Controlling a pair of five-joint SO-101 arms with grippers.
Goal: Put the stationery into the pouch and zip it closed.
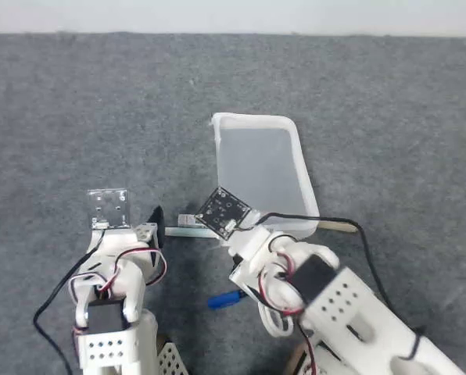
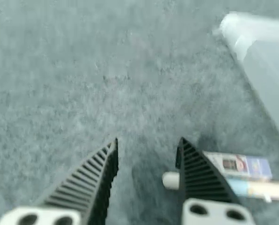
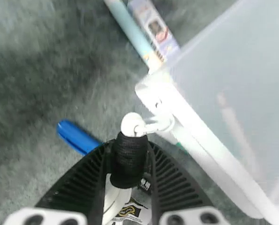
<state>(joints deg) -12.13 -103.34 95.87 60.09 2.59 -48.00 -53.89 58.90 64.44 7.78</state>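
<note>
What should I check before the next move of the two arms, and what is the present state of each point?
1. Grip of the right gripper on the zipper pull: ok, shut on it.
2. Opening of the left gripper: ok, jaws apart over the carpet.
3. The light-blue pen between the left jaws: not ok, it lies outside the gap.
4. All stationery in the pouch: not ok, the blue pen and the light-blue pen lie on the carpet.
5. Mouth of the pouch open: cannot tell.

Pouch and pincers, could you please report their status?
Left pincer open, beside pale pen. Right pincer shut on zip pull. Blue pen also outside pouch.
</note>
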